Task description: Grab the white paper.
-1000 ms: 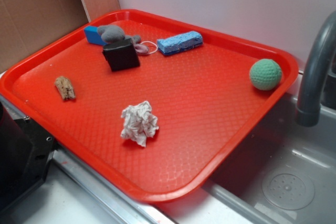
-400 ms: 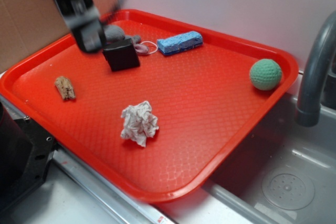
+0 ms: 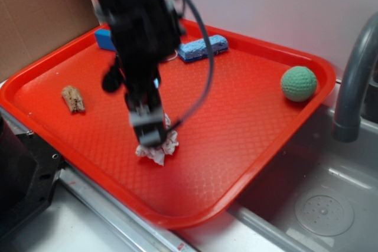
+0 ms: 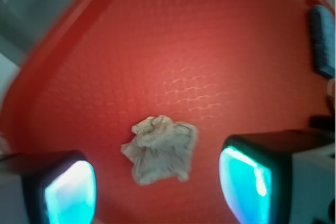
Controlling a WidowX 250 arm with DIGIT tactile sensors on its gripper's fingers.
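Gripper: my gripper (image 4: 157,182) hangs low over the tray with its fingers spread wide, one pad (image 4: 68,192) at the left and the other at the right of my wrist view.
White paper: the white paper (image 4: 160,150) lies crumpled on the tray floor between my two fingers, touching neither; in the exterior view it (image 3: 162,149) peeks out just under my fingertips.
Tray: the red tray (image 3: 248,116) carries everything.
Green ball: the green ball (image 3: 299,83) sits well apart, by the far right rim.
Blue sponge: the blue sponge (image 3: 204,46) lies near the back edge.
Brown piece: a small brown piece (image 3: 73,98) rests toward the left.
Faucet: a grey faucet (image 3: 354,81) stands beside the tray.
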